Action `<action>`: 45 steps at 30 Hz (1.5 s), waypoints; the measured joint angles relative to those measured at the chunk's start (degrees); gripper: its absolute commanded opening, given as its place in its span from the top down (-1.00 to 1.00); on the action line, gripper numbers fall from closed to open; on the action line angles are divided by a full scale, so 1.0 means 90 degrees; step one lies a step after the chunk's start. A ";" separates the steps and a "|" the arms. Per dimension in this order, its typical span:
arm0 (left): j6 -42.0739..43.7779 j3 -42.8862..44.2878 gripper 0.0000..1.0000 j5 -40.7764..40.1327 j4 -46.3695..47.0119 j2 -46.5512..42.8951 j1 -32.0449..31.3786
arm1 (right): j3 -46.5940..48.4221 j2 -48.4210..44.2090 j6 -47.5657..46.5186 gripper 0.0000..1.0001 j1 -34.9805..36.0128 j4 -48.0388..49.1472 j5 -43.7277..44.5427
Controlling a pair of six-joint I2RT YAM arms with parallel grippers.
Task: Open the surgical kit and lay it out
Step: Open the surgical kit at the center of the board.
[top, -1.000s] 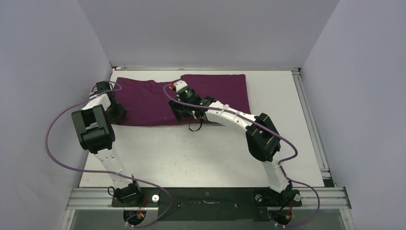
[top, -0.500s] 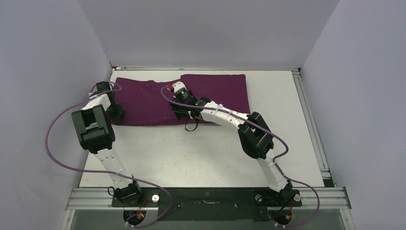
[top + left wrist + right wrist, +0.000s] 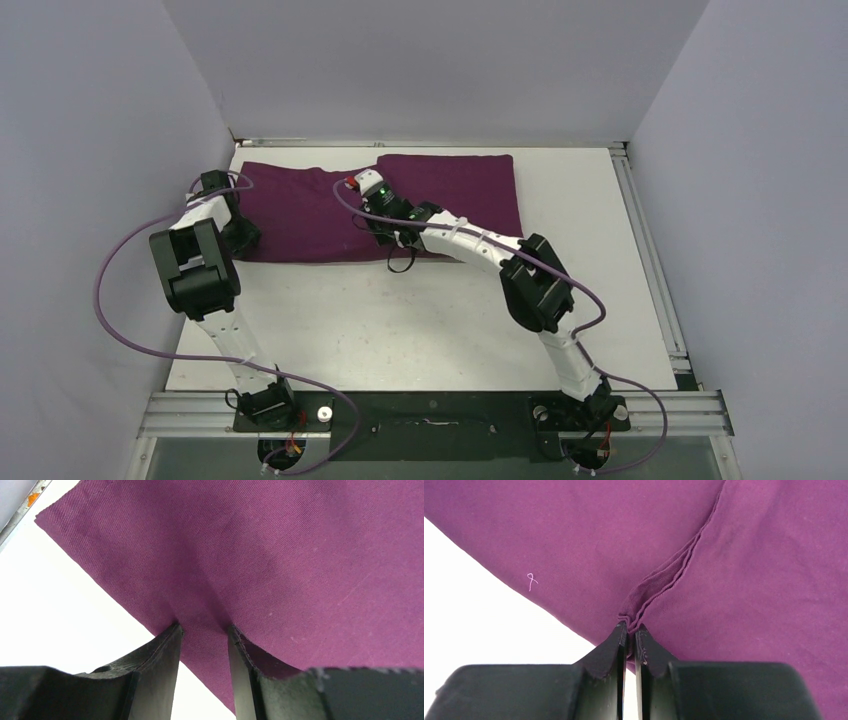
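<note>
Near: white surface [image 3: 400, 320] | Mid: left jaws part-open, over the purple cloth wrap [image 3: 300, 205] at its near-left edge; right jaws almost closed on a bunched pleat mid-cloth | Far: wrap lies folded, upper centre of frame | Progress: I judge opening barely begun, contents unseen | Only wrist views show me both grippers' tips.

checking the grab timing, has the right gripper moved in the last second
Yes: the right gripper has edged slightly left, judged against the step in the far edge of the cloth wrap, and is now shut on a fold.
</note>
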 measured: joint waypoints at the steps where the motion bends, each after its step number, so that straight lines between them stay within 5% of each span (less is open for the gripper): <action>1: 0.0000 -0.0002 0.28 0.0000 0.0000 0.0000 0.0000 | -0.0015 -0.0032 -0.0002 0.89 -0.0029 0.0000 -0.0029; 18: 0.0017 -0.0012 0.30 0.0063 0.0007 -0.0002 0.0049 | -0.0874 -0.1321 -0.0097 0.89 -0.1394 0.0034 -0.0687; 27: 0.0019 -0.0010 0.31 0.0124 0.0005 -0.0002 0.0075 | -0.2467 -0.2851 -0.0685 0.89 -0.3963 0.0270 0.1054; 33: 0.0022 -0.0007 0.32 0.0126 0.0002 -0.0002 0.0078 | -0.3281 -0.3390 -0.1542 0.89 -0.4833 0.0848 0.3048; 34: 0.0022 -0.0005 0.32 0.0126 0.0000 -0.0002 0.0078 | -0.3320 -0.3383 -0.1678 0.81 -0.4966 0.0901 0.3371; 37: 0.0022 -0.0002 0.31 0.0126 -0.0005 -0.0002 0.0078 | -0.3361 -0.3378 -0.1843 -0.43 -0.5241 0.1044 0.4160; 38: 0.0022 0.0000 0.31 0.0126 -0.0010 -0.0002 0.0078 | -0.3361 -0.3378 -0.1836 -0.65 -0.5304 0.1103 0.4410; 45: 0.0046 0.0034 0.29 0.0109 -0.0075 0.0000 0.0075 | -0.3262 -0.3378 -0.1637 -0.82 -0.5479 0.0828 0.4403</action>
